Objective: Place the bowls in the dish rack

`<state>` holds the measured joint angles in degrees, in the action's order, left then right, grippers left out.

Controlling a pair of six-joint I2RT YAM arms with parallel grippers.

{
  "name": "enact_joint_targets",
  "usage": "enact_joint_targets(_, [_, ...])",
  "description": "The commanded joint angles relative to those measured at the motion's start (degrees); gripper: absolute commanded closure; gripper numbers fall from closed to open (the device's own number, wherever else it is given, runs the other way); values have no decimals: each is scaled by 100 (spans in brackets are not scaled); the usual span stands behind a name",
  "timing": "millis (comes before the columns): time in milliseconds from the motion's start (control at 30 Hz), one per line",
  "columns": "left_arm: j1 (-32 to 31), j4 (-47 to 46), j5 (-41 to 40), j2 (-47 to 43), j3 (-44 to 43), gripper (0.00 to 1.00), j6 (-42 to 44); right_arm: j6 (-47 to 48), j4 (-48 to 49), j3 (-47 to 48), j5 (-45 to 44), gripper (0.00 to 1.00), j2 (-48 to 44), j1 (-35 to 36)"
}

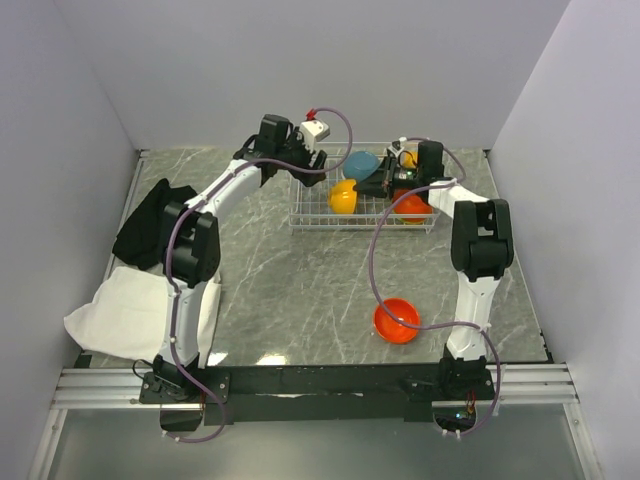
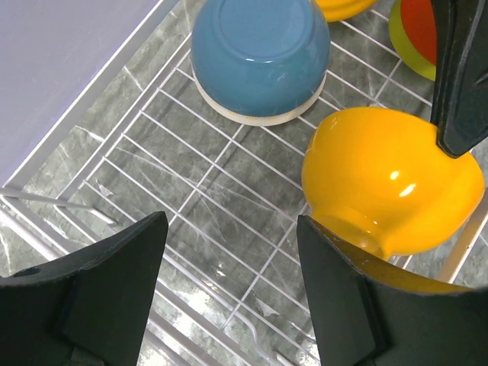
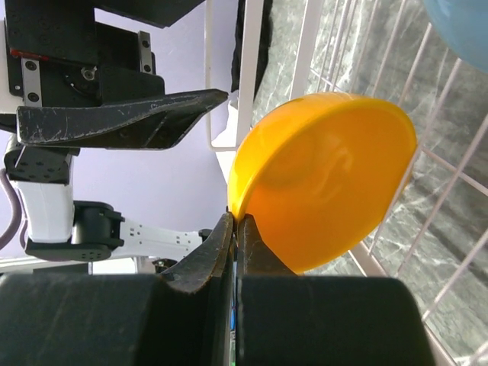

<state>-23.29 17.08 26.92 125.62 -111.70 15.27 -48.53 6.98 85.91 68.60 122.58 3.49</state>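
The wire dish rack [image 1: 310, 216] stands at the back of the table. My right gripper [image 1: 364, 189] is shut on the rim of a yellow-orange bowl [image 1: 342, 198] and holds it tilted on edge inside the rack's left part; the right wrist view shows the grip [image 3: 235, 223] on this bowl [image 3: 328, 183]. My left gripper [image 1: 307, 164] hangs open and empty over the rack's left end [image 2: 232, 259], beside that bowl [image 2: 393, 179]. A teal-blue bowl [image 2: 259, 53] lies upside down in the rack. A lime green bowl [image 2: 415, 38] with an orange one in it sits at the rack's right. One orange bowl [image 1: 397, 320] lies on the table.
A black cloth [image 1: 150, 225] and a white cloth [image 1: 130, 310] lie at the table's left. The right arm's finger [image 2: 461, 76] crosses the left wrist view. A bowl with a yellow centre [image 1: 406, 158] sits at the rack's back right.
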Motion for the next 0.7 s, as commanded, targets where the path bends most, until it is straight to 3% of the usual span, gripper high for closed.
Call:
enact_joint_targets(0, [-79,-47,-11,155,-308,25,108,405,-460,-39,-400,99,-279,-217])
enact_joint_targets(333, [-132,50,112,314,-379,25,179,1494,-1638,444,-988,68,-349,-322])
enact_joint_targets(667, [-141,-179,156,235,-133,25,99,2576,-2797,1049,-2015,64,-455,-261])
